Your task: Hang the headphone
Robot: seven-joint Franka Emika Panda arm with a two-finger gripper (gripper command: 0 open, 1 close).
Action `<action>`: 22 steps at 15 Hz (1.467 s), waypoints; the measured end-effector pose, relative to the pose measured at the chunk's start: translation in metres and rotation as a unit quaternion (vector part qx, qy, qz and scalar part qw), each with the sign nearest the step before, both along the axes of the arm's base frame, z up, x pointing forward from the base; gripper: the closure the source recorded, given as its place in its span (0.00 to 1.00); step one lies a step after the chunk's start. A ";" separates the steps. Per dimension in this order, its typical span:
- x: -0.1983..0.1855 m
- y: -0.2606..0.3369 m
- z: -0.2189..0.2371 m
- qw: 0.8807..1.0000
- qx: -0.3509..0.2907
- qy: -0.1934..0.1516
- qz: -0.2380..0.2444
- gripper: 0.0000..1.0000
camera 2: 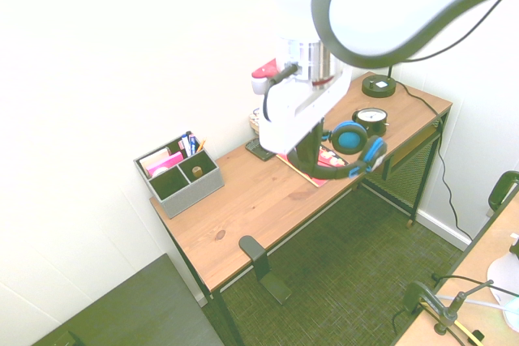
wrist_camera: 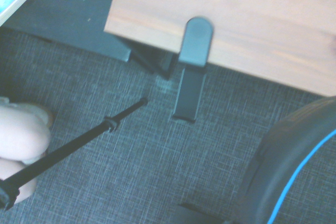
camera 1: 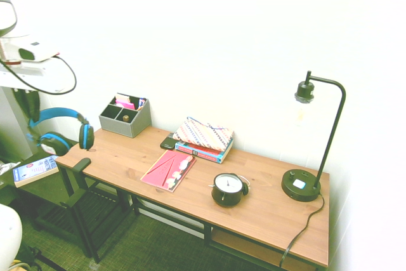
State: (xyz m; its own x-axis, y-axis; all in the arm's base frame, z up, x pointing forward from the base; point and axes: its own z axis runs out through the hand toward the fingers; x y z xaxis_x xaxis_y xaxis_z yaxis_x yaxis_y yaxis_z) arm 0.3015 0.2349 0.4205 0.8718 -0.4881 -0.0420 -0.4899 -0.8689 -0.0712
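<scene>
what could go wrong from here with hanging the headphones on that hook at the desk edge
1. The headphones hang in the air from the gripper, off to the side of the hook; if the band misses the hook on the way down, they could drop to the carpet.
2. The hook is narrow and clamped to the desk edge, so a dangling ear cup may knock the edge first and swing.
3. The gray organizer stands near that end.

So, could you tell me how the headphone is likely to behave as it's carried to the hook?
The headphone hangs below the gripper by its headband, so its ear cups will probably swing. The curved band should slip over the desk-edge hook easily.
</scene>
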 end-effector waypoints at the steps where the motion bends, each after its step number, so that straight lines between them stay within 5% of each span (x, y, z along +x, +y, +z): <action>1: -0.007 0.006 -0.015 1.000 0.004 -0.003 0.001 1.00; 5: -0.002 0.028 -0.077 1.000 0.016 -0.023 -0.008 1.00; 13: -0.020 0.092 -0.210 0.999 -0.031 0.022 0.033 1.00; 22: 0.019 0.104 -0.269 0.998 -0.052 0.032 0.032 1.00</action>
